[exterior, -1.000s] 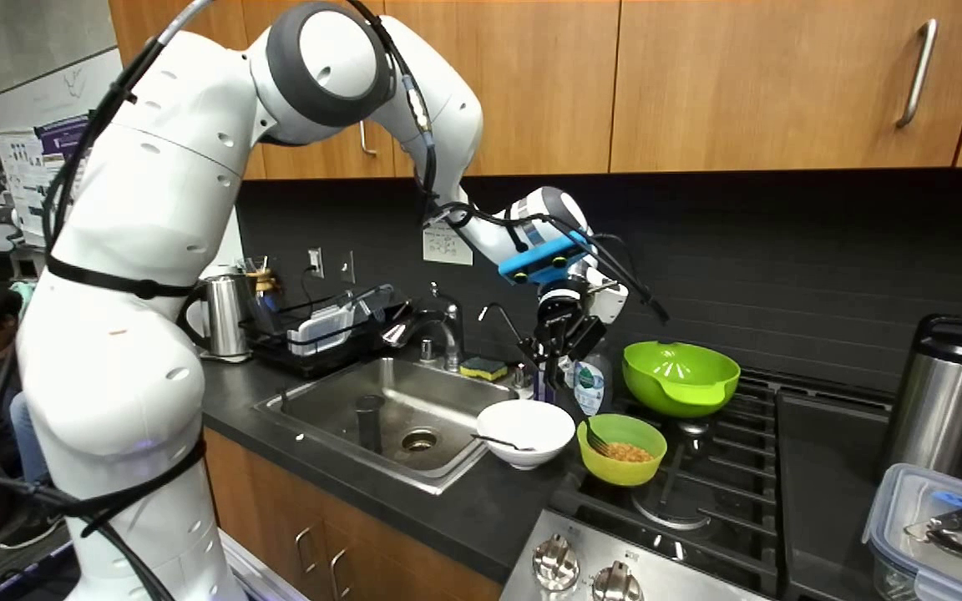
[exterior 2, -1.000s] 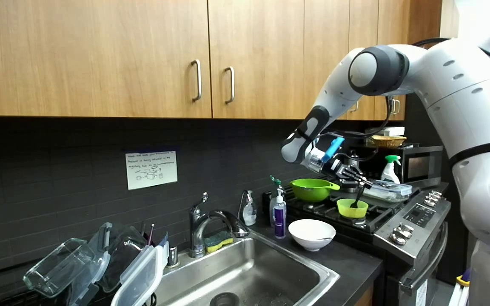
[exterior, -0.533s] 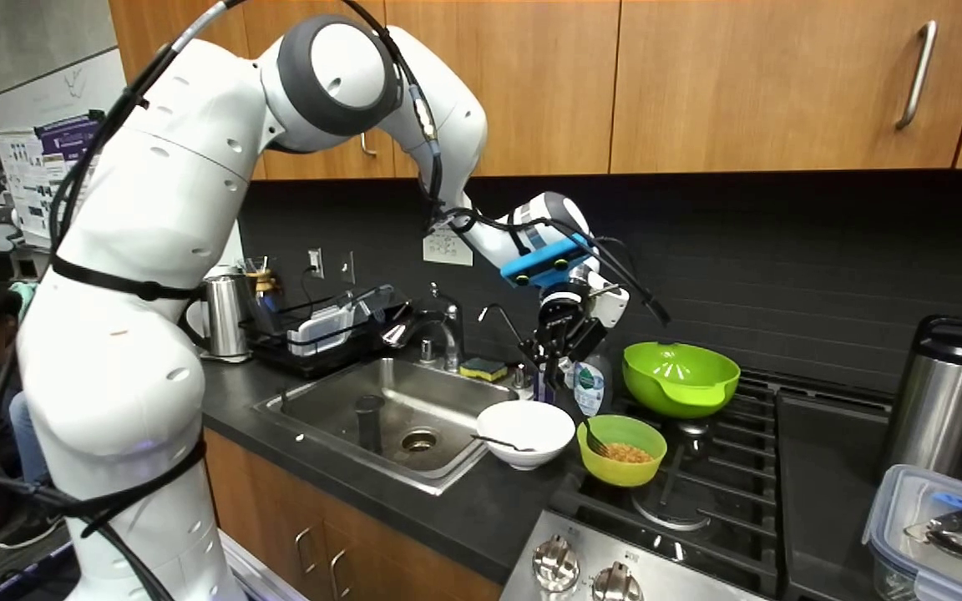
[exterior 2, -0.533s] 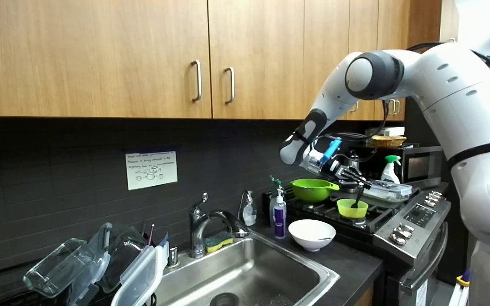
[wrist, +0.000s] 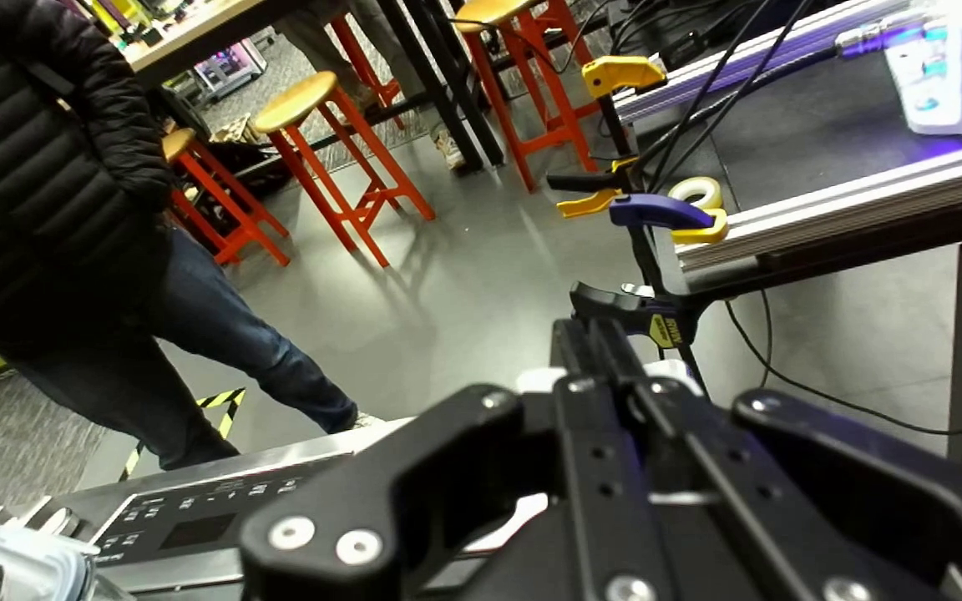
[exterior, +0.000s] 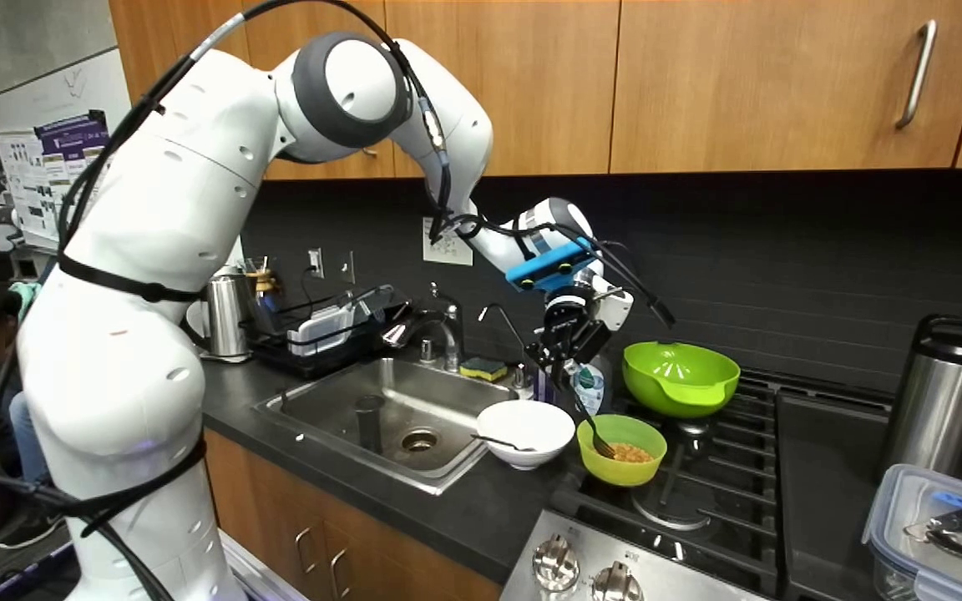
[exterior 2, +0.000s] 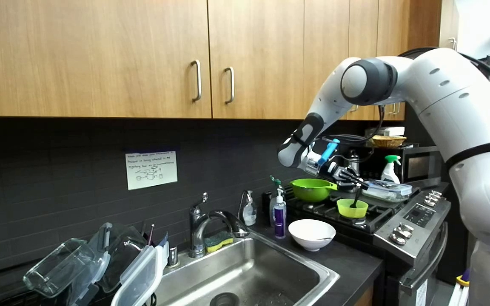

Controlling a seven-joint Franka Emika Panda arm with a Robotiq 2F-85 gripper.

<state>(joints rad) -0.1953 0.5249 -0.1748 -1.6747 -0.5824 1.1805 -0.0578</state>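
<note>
My gripper (exterior: 564, 361) is shut on a dark fork (exterior: 583, 409), which slants down into a small yellow-green bowl (exterior: 615, 476). The fork's tines rest at the crumbly tan food (exterior: 633, 453) in that bowl. The exterior view across the sink also shows the gripper (exterior 2: 362, 184) above the small bowl (exterior 2: 351, 211), the fork (exterior 2: 357, 199) reaching down into it. In the wrist view the gripper (wrist: 588, 334) has its fingers pressed nearly together; the fork is hidden there. A white bowl (exterior: 524, 424) with a utensil in it stands beside the small bowl.
A green spouted bowl (exterior: 677, 386) sits on the stove grates (exterior: 723, 501) behind. Soap bottles (exterior 2: 280, 216) stand near the faucet (exterior 2: 211, 219) and sink (exterior: 331, 409). A steel thermos (exterior: 944, 401) and lidded container (exterior: 907, 501) lie further along. A person (wrist: 47, 209) stands beyond the stove.
The arm's elbow has come lower and forward. My gripper has shifted slightly, with the fork standing a little steeper and its tines a bit deeper in the bowl. The bowls have stayed put.
</note>
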